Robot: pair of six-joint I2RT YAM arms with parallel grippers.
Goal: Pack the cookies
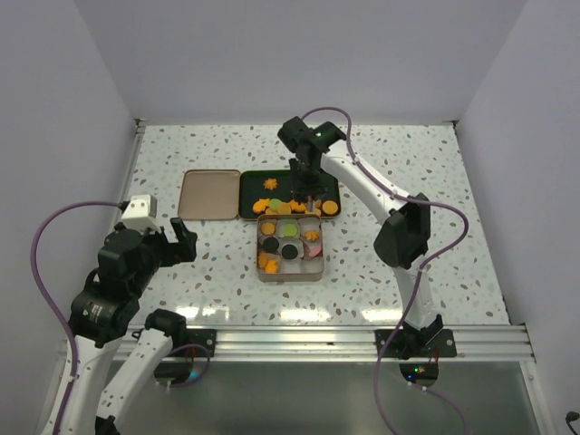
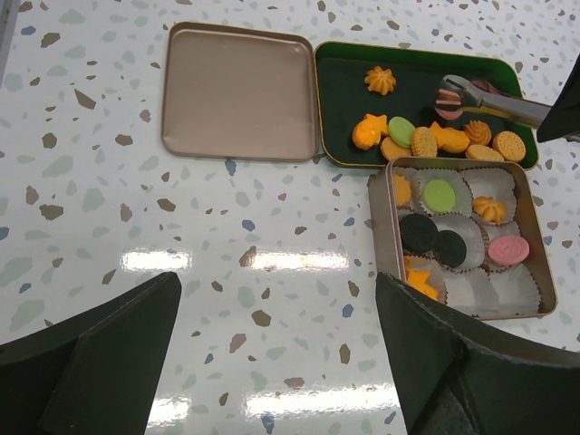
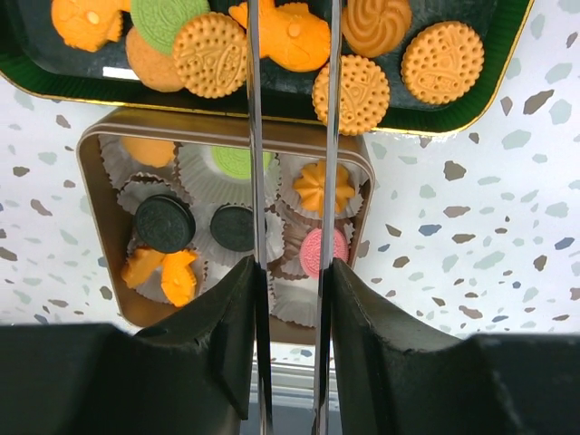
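Loose cookies [image 2: 426,140], mostly orange with one green, lie in a dark green tray [image 2: 344,86]. More cookies [image 3: 165,223] sit in white paper cups inside a tan tin [image 1: 290,279]: dark brown, green, pink and orange. My right gripper [image 3: 292,267] is shut on metal tongs [image 3: 251,136] and hovers over the tray's near edge [image 1: 306,181]. The tong tips [image 2: 456,89] are over the tray's right part, with a pink cookie [image 2: 449,104] between them. My left gripper [image 2: 276,290] stands open and empty over bare table, left of the tin [image 1: 172,240].
The tin's tan lid [image 2: 240,91] lies open-side up, left of the green tray and touching it. The tin [image 2: 539,263] sits just in front of the tray. White walls close the table on three sides.
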